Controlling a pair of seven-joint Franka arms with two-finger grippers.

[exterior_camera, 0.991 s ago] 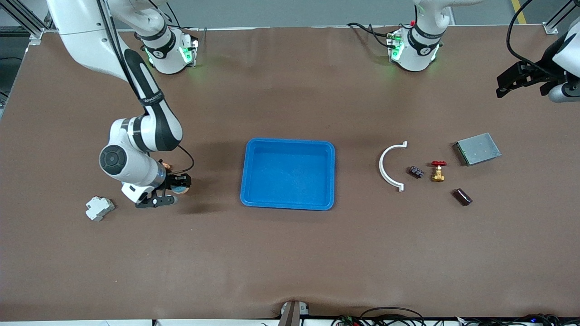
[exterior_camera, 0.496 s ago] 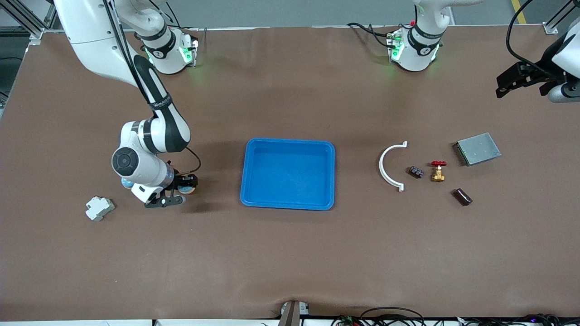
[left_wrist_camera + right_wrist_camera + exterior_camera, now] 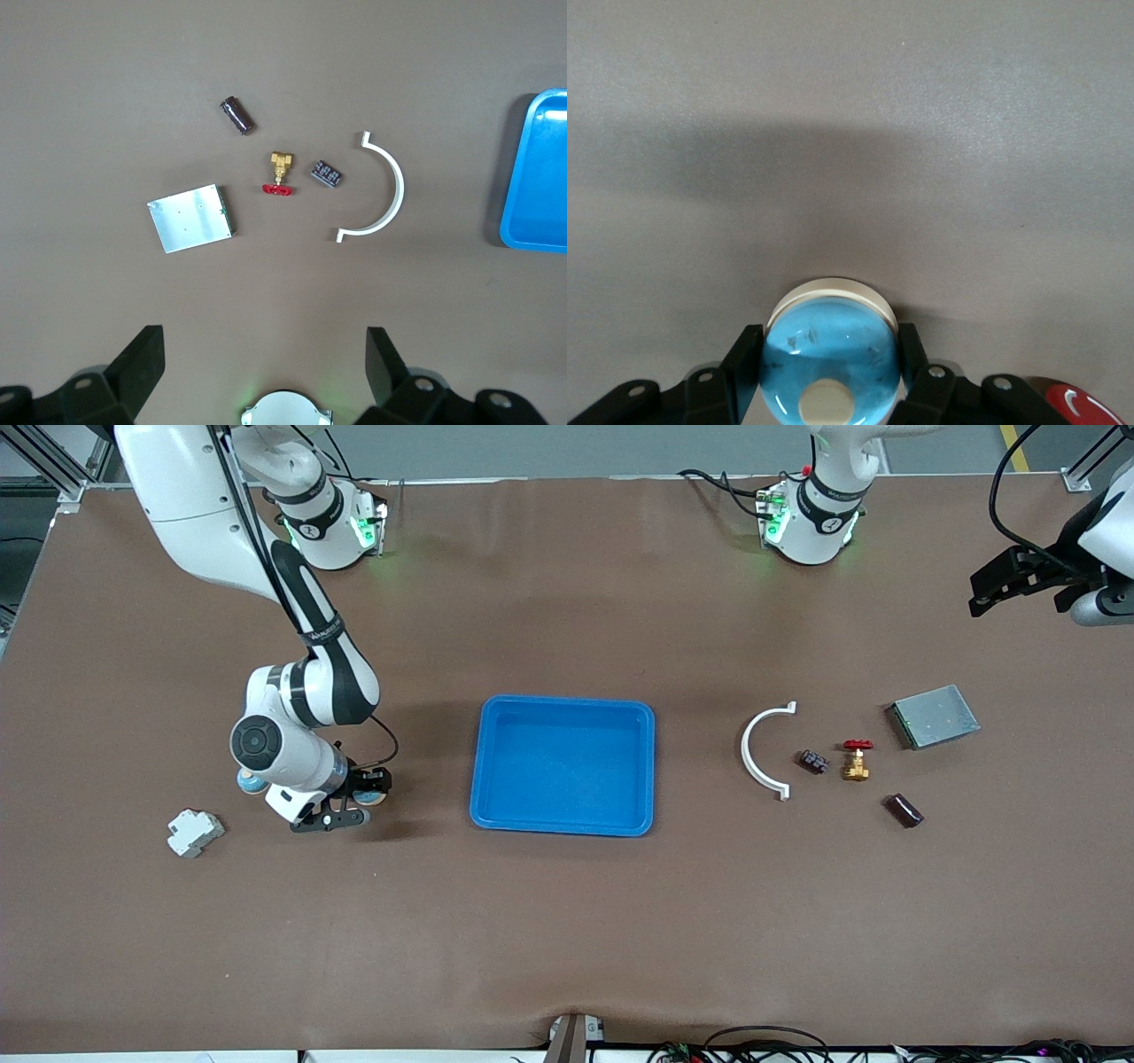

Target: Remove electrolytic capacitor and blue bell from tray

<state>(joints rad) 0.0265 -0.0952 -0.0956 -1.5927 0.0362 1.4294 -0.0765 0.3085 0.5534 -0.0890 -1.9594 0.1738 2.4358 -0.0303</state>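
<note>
My right gripper [image 3: 363, 798] is shut on the bell [image 3: 372, 795], a blue dome on a white base. It holds the bell low over the table between the white plastic part and the blue tray [image 3: 484, 762]. In the right wrist view the bell [image 3: 830, 341] fills the gap between the fingers [image 3: 747, 350]. The capacitor [image 3: 904, 810], a dark cylinder, lies on the table toward the left arm's end; it also shows in the left wrist view [image 3: 236, 116]. My left gripper [image 3: 978, 600] is open and empty [image 3: 263, 336], high over that end of the table.
Near the capacitor lie a white curved clip [image 3: 755, 749], a small dark block [image 3: 813, 761], a brass valve with a red handle [image 3: 856, 760] and a grey metal box [image 3: 933, 716]. A white plastic part [image 3: 193, 833] and a small blue round thing [image 3: 251, 782] lie beside the right arm.
My right gripper has moved toward the blue tray with the bell in it, uncovering the small blue round thing. The left arm has not moved.
</note>
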